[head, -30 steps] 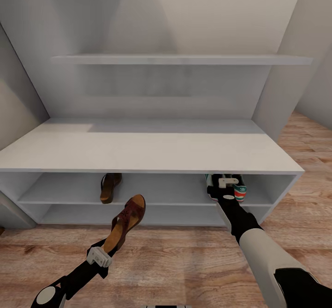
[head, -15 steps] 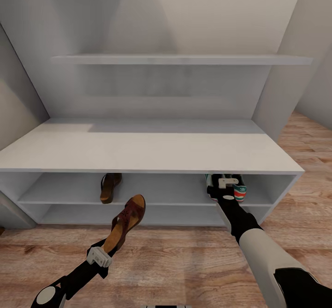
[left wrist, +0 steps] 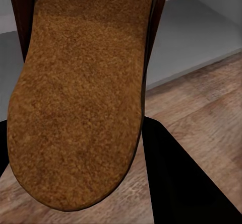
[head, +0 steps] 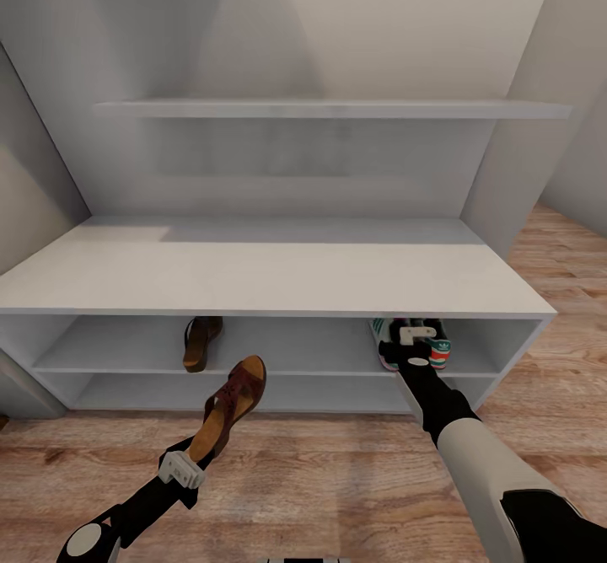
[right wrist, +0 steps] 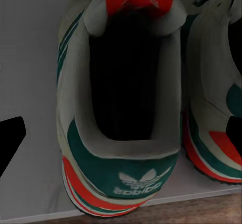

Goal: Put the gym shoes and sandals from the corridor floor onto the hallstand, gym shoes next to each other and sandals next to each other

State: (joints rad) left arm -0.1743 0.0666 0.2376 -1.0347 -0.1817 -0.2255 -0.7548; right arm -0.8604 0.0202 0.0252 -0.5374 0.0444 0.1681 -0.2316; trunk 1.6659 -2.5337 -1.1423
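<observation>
Holding one sandal [head: 232, 407] clenched in our left gripper [head: 196, 455] above the corridor floor [head: 337, 479], we see the other sandal [head: 201, 341] on the hallstand [head: 278, 281] shelf. Our right gripper [head: 410, 345] seems released, fingers apart beside the two gym shoes [head: 413, 340], side by side on that shelf.

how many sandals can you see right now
2. One dark brown leather open-toe sandal lies on the upper shelf tier of the pale grey hallstand; the other is held by the left end effector above the floor.
</observation>
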